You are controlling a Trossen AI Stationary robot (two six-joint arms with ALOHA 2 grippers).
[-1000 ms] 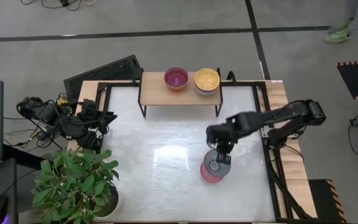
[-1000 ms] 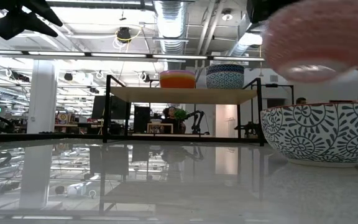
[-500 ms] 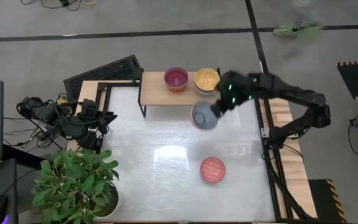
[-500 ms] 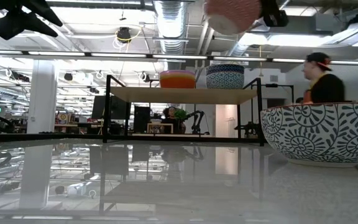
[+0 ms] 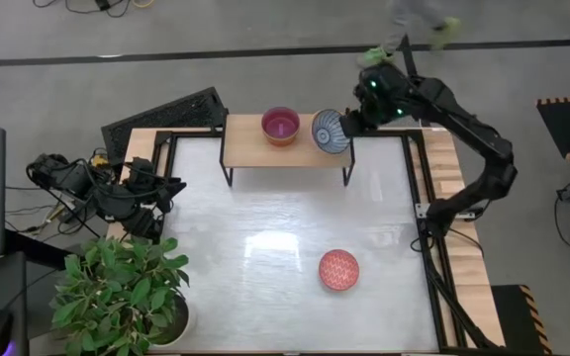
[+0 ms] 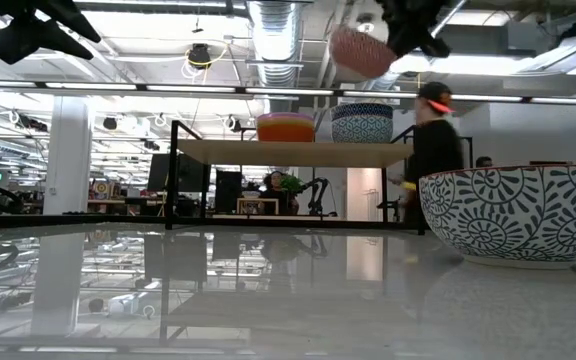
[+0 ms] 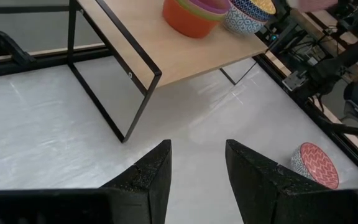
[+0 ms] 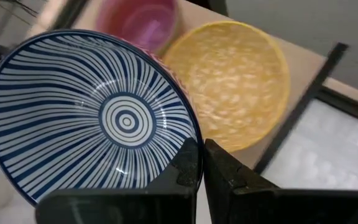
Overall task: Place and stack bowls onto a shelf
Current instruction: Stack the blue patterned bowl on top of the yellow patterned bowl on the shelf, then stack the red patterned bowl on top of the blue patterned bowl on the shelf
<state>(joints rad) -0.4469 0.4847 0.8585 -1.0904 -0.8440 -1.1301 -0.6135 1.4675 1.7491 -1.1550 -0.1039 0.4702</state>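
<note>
My right gripper (image 5: 348,123) is shut on the blue-grey radial-lined bowl (image 5: 328,131) and holds it in the air over the right end of the shelf (image 5: 265,154). Right below it, the yellow bowl (image 8: 235,81) sits in a blue-patterned one (image 6: 362,122) on the shelf. Beside these, a magenta bowl (image 5: 281,125) tops a stack on an orange bowl (image 6: 286,127). The red-patterned bowl (image 5: 338,269) stands on the table, near right. My left gripper (image 7: 196,167) is open and waits at the table's left edge (image 5: 151,193). My right gripper pinches the blue-grey bowl's rim (image 8: 190,138) between its two fingers, on the side of the bowl toward the table's right. One finger (image 8: 185,163) lies on the inner face; the other is behind the wall. The bowl is lifted clear and tilted (image 6: 361,50).
A potted plant (image 5: 117,292) fills the near left corner. Cables (image 5: 77,178) and a keyboard (image 5: 166,114) lie at the left and far left. A person (image 6: 433,140) walks past behind the table. The white tabletop (image 5: 255,237) is bare in the middle.
My right gripper has carried the blue-grey bowl from just above the red-patterned bowl, up and toward the table's far edge, to above the shelf's right end. The bowl has tipped on the way. The red-patterned bowl has stayed in place.
</note>
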